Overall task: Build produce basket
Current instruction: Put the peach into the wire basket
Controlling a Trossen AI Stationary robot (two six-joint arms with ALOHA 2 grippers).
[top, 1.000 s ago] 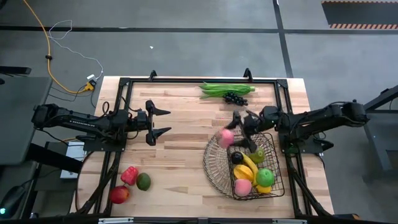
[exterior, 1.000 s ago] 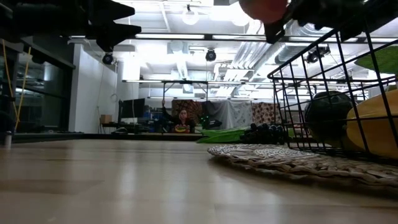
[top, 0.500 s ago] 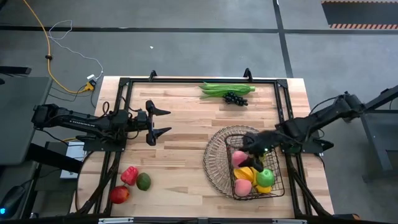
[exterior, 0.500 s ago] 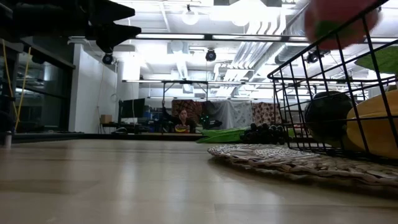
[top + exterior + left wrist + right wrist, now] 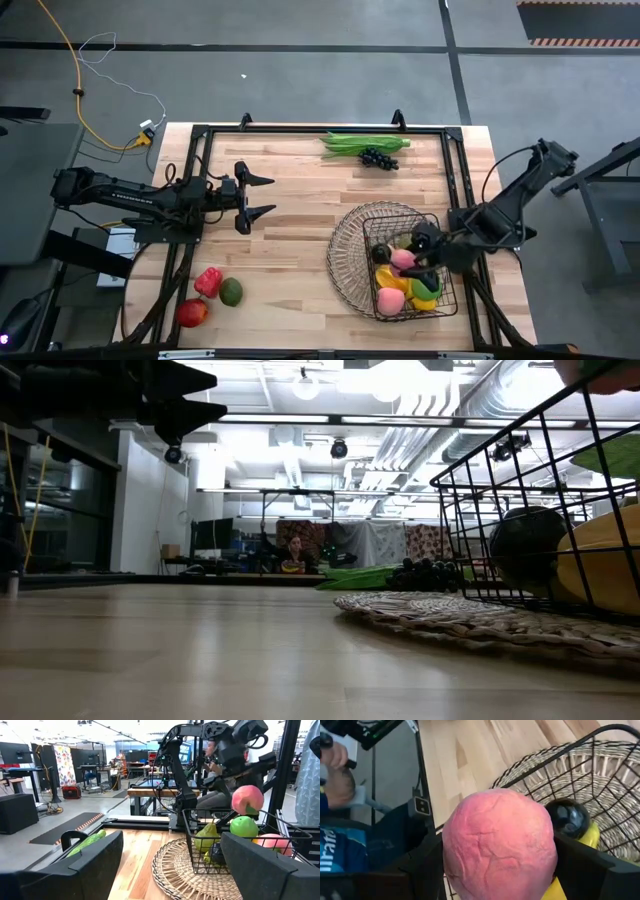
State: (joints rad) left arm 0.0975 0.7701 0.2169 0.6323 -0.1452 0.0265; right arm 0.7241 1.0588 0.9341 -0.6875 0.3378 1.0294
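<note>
The dark wire basket (image 5: 345, 250) stands at the table's near right on its round woven rim. It holds a banana (image 5: 392, 278), a green apple (image 5: 427, 287), a pink peach (image 5: 390, 300) and other produce. My right gripper (image 5: 412, 255) is shut on a second pink peach (image 5: 403, 259) over the basket's mesh centre. The peach also shows in the left wrist view (image 5: 247, 800). My left gripper (image 5: 262, 195) waits open and empty above the table's left middle. My right gripper pinches the peach by two opposite sides (image 5: 451, 855), one dark finger (image 5: 422, 870) on each side. It comes from the table's right side, slanting down. The peach hangs lifted clear, just above the basket's top wire and the fruit inside (image 5: 244, 826).
Green beans (image 5: 365, 143) and dark grapes (image 5: 378, 158) lie at the far edge. A red pepper (image 5: 208, 282), an avocado (image 5: 231, 292) and a red apple (image 5: 192, 313) lie at the near left. Bare wood lies between the left gripper and the basket.
My right gripper has carried the peach from above the basket's far left rim toward the table's near and right edges. The peach now hangs over the mesh centre. The gripper has stayed shut on it.
</note>
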